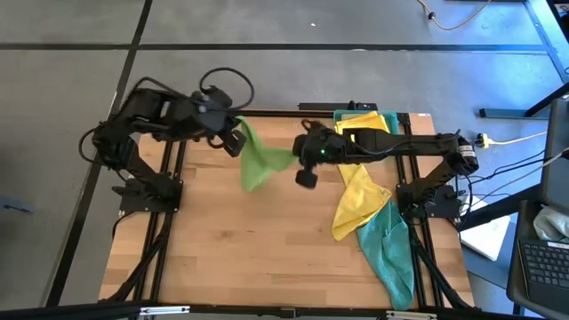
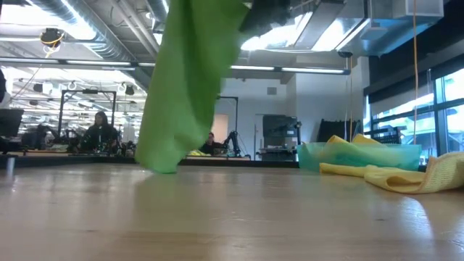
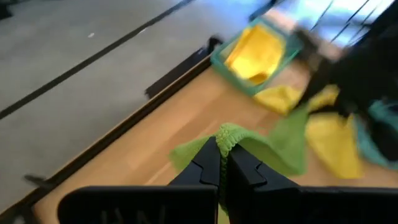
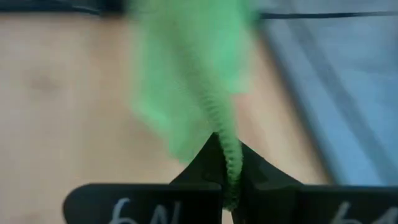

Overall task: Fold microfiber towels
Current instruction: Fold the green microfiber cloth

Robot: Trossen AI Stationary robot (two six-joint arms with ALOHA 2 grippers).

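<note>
Left gripper (image 3: 222,167) and right gripper (image 4: 227,169) each clamped on green towel (image 1: 260,162) edge, cloth hanging between, above table (image 1: 249,249)

The surface (image 1: 240,240) is pale wood planking in a dark frame. At its far right corner sits a teal tray (image 1: 342,116) holding a yellow cloth (image 1: 373,120). Near it on the right side lies another yellow towel (image 1: 357,200) — its edge overlapping a teal towel (image 1: 391,253) that lies beside the right rail.
</note>
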